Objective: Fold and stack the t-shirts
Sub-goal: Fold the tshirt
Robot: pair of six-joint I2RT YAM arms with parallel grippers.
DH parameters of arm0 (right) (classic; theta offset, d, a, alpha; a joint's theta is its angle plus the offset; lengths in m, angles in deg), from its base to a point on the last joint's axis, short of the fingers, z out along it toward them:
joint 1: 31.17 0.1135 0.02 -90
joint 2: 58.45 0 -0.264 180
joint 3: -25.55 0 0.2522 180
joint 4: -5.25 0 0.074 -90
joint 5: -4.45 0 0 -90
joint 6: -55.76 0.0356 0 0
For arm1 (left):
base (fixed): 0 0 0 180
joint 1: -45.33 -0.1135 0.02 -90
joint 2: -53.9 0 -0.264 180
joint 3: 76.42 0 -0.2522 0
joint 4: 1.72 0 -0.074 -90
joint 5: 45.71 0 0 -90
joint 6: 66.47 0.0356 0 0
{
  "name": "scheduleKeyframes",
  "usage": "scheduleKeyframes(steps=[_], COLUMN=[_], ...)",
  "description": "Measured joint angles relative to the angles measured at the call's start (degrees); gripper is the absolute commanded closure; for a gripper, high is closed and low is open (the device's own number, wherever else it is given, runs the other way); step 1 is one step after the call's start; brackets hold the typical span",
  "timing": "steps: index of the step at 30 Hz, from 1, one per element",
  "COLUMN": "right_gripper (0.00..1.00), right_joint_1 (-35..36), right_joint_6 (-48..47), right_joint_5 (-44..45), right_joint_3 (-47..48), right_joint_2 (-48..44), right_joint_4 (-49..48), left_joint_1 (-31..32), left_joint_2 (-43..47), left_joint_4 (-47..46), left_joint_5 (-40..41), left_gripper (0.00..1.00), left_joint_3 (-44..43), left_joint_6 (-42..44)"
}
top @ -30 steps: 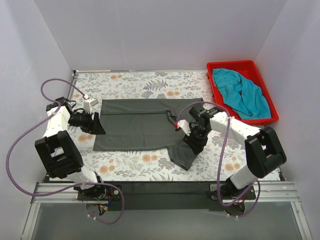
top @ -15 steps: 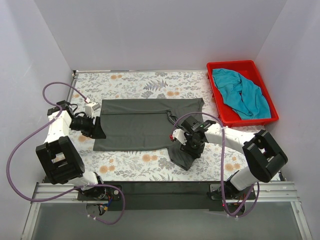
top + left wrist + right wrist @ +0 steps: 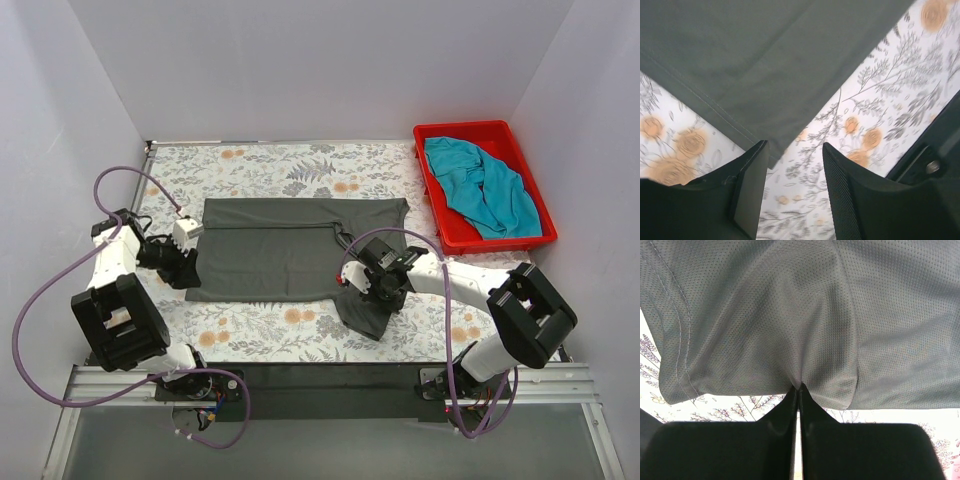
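The dark charcoal grey t-shirt (image 3: pixel 270 250) lies spread across the middle of the flowered table (image 3: pixel 260 165), with a flap (image 3: pixel 365 310) hanging toward the near edge. My right gripper (image 3: pixel 372 287) is shut on a pinch of that grey cloth (image 3: pixel 800 340), which puckers up at the fingertips. My left gripper (image 3: pixel 185 268) stands open at the shirt's near left corner (image 3: pixel 772 160); the corner's hem lies beside one finger (image 3: pixel 752 185) and bare table shows between the jaws. The teal-blue t-shirt (image 3: pixel 483 188) lies crumpled in the red bin.
The red plastic bin (image 3: pixel 432 135) stands at the back right corner of the table. Purple cables loop from both arms. White walls close in the table on three sides. A dark rail (image 3: pixel 320 375) runs along the near edge.
My right gripper has stayed at the flap and shut on the grey cloth. My left gripper has moved down and slightly left to the shirt's near left corner, still open.
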Motion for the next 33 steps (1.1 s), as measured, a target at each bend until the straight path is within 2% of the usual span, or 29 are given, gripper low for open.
scheduleKeyframes(steps=[9, 13, 24, 31, 32, 33], right_gripper=[0.99, 0.99, 0.99, 0.99, 0.99, 0.99], right_joint_1=[-0.1, -0.6, -1.6, -2.3, -2.3, -2.4], right_joint_6=[0.0, 0.1, 0.2, 0.2, 0.1, 0.0], right_joint_5=[-1.0, -1.7, -3.8, -4.2, -4.3, -4.3], right_joint_3=[0.0, 0.0, 0.3, 0.3, 0.3, 0.3], right_joint_2=[-0.2, -0.2, -0.2, -0.2, -0.2, -0.2], right_joint_4=[0.0, 0.0, 0.3, 0.7, 0.7, 0.8], left_joint_1=[-0.2, -0.2, -0.2, -0.3, -0.3, -0.3], left_joint_2=[-3.5, -3.2, -3.1, -2.7, -2.6, -2.5], left_joint_4=[3.4, 1.6, -6.8, -8.9, -8.9, -9.1], left_joint_5=[0.3, 1.6, 6.1, 6.1, 6.1, 6.1], left_gripper=[0.67, 0.71, 0.78, 0.78, 0.80, 0.88], left_joint_3=[0.4, 3.6, 13.7, 15.1, 15.2, 15.3], left_joint_6=[28.2, 34.7, 42.1, 42.7, 42.7, 42.7])
